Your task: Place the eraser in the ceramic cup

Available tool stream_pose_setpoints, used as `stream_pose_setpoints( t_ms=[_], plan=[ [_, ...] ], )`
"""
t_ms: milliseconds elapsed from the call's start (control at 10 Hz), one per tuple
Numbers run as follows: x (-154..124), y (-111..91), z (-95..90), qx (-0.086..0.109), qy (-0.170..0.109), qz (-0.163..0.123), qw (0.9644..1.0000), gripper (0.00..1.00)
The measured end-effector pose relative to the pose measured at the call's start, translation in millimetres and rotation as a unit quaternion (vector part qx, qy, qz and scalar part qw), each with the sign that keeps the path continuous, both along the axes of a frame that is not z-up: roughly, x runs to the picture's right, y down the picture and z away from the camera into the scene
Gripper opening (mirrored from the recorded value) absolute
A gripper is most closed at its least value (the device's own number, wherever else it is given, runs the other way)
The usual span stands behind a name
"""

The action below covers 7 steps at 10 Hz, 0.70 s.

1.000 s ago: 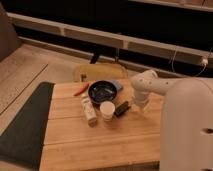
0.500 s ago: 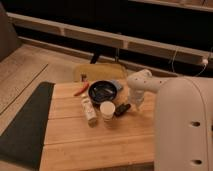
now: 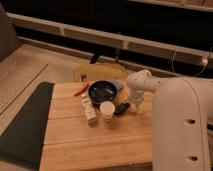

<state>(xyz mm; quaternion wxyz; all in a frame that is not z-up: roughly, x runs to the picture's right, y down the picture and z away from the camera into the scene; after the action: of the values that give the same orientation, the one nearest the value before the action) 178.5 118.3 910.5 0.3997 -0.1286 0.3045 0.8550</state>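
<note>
Compared with one second ago, the white arm (image 3: pixel 180 125) has barely moved and fills about as much of the right side. The objects on the wooden table (image 3: pixel 95 145) have not moved.

The gripper (image 3: pixel 133 104) hangs low over the table, at the right end of the eraser (image 3: pixel 121 108). Its jaws stand wide apart and grasp nothing. Whether they touch the eraser cannot be told.

The eraser lies flat on the table, just right of the ceramic cup (image 3: pixel 107 109). Its long axis runs diagonally, near end toward the cup, far end toward the gripper.

Count:
- one eraser
- one ceramic cup
- one dark bowl (image 3: pixel 104 92)
- one cream bottle (image 3: pixel 89 111)
- one red object (image 3: pixel 81 90)
- one dark mat (image 3: pixel 25 125)
</note>
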Motion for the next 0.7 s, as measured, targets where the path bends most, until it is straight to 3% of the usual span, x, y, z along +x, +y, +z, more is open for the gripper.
stream_pose_setpoints(
  t_ms=[700],
  plan=[
    [-12,-22,3.2,0.02,-0.012,0.002,0.9997,0.65]
  ],
)
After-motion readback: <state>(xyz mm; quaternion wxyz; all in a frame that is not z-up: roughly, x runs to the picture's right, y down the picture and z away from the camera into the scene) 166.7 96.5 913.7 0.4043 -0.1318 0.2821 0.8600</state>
